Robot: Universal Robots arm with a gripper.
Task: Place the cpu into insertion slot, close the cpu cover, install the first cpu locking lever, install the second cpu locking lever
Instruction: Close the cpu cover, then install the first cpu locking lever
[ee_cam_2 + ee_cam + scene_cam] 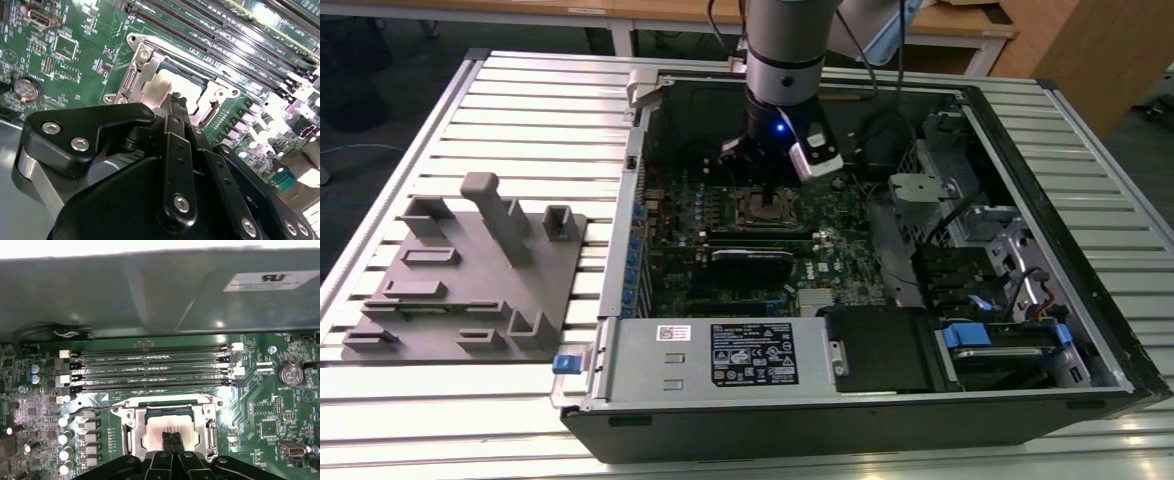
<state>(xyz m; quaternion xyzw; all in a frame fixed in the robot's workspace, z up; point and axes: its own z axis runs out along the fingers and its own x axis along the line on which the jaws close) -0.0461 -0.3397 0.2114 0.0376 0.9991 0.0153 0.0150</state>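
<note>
Gripper (172, 435) jaws together, tips over cpu (154, 439) inside the cpu cover (131, 427).
Risk: off-centre push skews cover; locking lever (92, 410) looks unlatched.

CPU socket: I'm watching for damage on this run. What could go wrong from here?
The shut pincer has its tips right at the cpu inside the cover; pushing down hard could scratch or strain it. The thin lever beside the cover looks unhooked, so the cover might lift.
</note>
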